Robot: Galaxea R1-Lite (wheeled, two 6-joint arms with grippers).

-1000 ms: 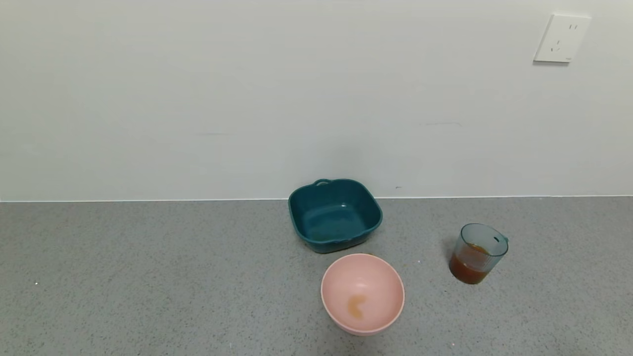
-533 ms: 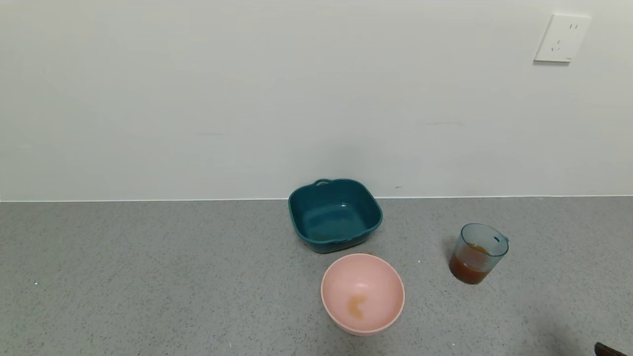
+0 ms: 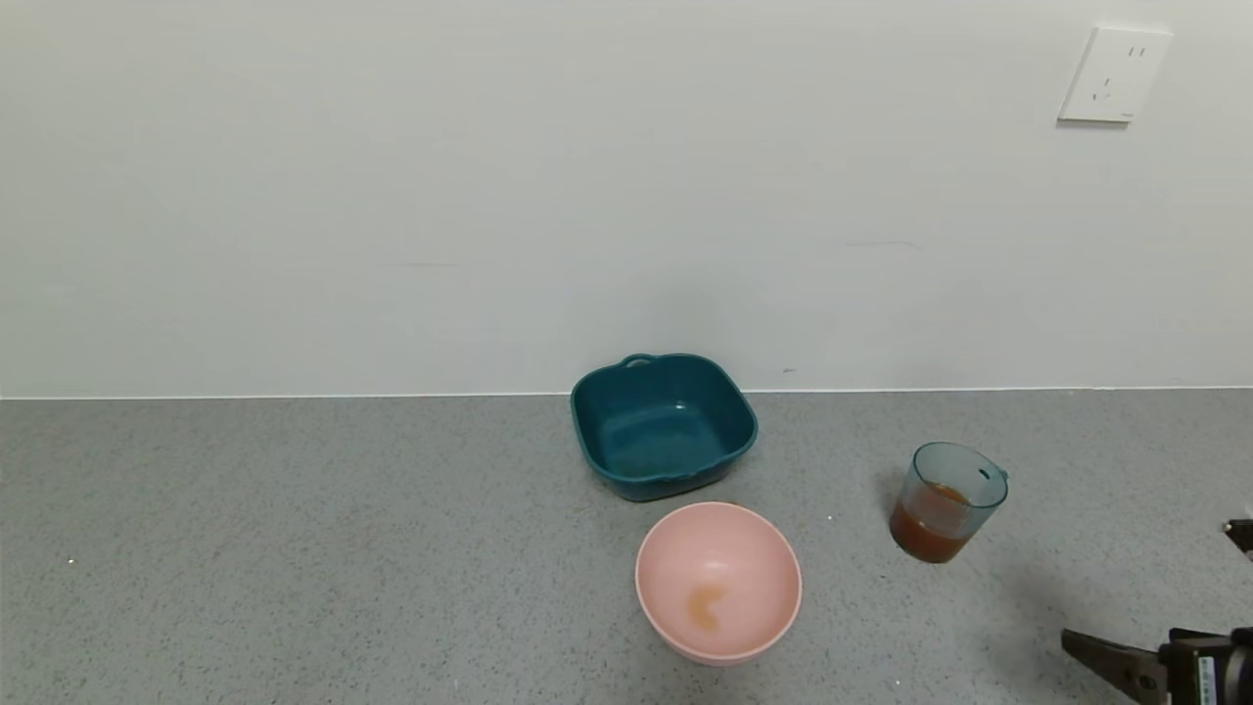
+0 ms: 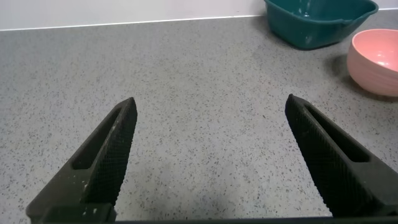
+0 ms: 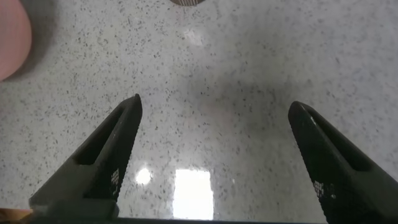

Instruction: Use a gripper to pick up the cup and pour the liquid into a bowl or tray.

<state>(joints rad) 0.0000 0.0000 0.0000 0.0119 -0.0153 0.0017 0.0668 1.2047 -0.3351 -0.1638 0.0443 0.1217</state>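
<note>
Approaching stage: right tool (image 3: pixel 1165 627) hovering wide open at near right, well apart from upright cup (image 3: pixel 948 501); needing to straddle it. Left tool (image 4: pixel 208 162) likewise spread, idling over tabletop (image 3: pixel 294 548).

The right gripper (image 3: pixel 1175 597) has come into the head view at the lower right corner of the frame. 1 s ago that corner showed only bare counter (image 3: pixel 294 548); 0.5 s ago just a dark tip poked in at the bottom right edge. Now 1 finger (image 3: pixel 1111 661) reaches in low on the right, a second tip shows at the right edge higher up, and the jaws stand wide apart
</note>
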